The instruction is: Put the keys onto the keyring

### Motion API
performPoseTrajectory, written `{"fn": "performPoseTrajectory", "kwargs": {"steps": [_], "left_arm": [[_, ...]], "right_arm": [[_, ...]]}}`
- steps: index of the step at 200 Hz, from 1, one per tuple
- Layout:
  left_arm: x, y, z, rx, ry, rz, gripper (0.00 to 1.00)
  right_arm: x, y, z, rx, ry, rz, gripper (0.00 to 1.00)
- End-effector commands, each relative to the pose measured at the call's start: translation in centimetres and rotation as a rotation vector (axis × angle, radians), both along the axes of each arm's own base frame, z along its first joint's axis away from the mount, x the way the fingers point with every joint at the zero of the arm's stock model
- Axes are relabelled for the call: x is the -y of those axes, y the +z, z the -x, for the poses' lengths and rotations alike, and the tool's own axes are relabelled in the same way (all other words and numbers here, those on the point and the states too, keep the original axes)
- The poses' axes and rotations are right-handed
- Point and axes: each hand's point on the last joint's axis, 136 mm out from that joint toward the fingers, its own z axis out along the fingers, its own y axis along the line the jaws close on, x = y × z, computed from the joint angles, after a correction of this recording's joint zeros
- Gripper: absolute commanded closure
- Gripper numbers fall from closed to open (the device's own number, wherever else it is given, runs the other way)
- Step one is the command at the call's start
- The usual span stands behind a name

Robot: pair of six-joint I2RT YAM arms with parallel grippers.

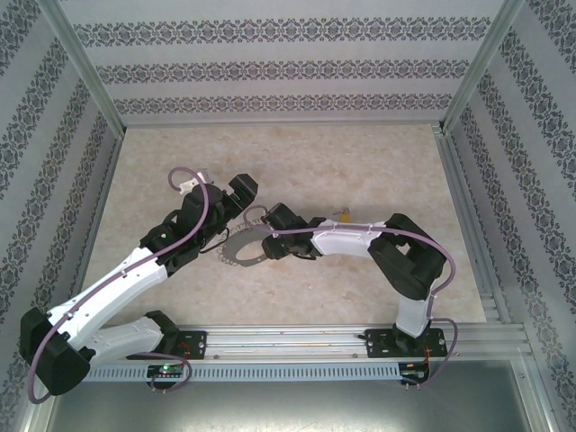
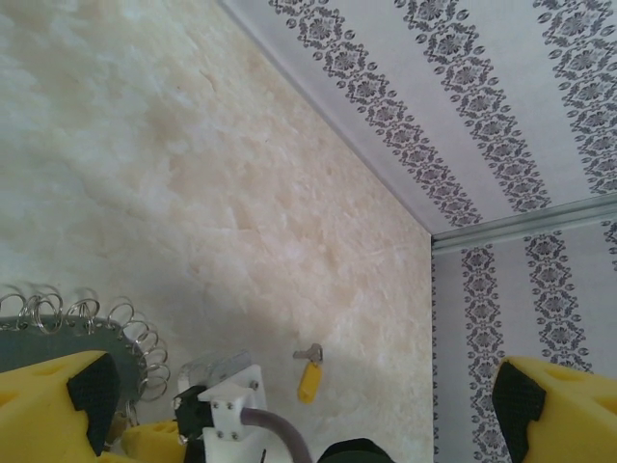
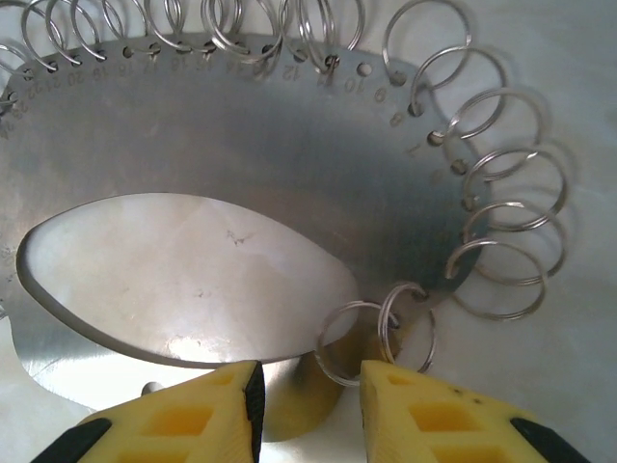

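The keyring is a flat grey metal hoop fringed with silvery split rings, lying on the table. My right gripper hovers at its near rim with the yellow jaws a narrow gap apart. One small split ring reaches into that gap beside the right finger; the left pad touches nothing. The key, with a yellow head and short metal shank, lies alone on the table right of the ring. My left gripper is wide open and empty, just left of the keyring.
Patterned walls and a metal frame enclose the pale marble-look table. An aluminium rail carries both arm bases at the near edge. The right arm's forearm crosses the middle, close to the key.
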Motion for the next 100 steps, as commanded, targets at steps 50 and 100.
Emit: {"fn": "performPoseTrajectory", "kwargs": {"steps": [50, 100], "left_arm": [[-0.58, 2.03, 0.32, 0.057, 0.02, -0.031, 0.0], [-0.53, 2.25, 0.32, 0.067, 0.02, -0.037, 0.0]], "right_arm": [[-0.12, -0.58, -0.23, 0.056, 0.032, 0.095, 0.66], [0.38, -0.67, -0.48, 0.112, 0.034, 0.168, 0.64]]}}
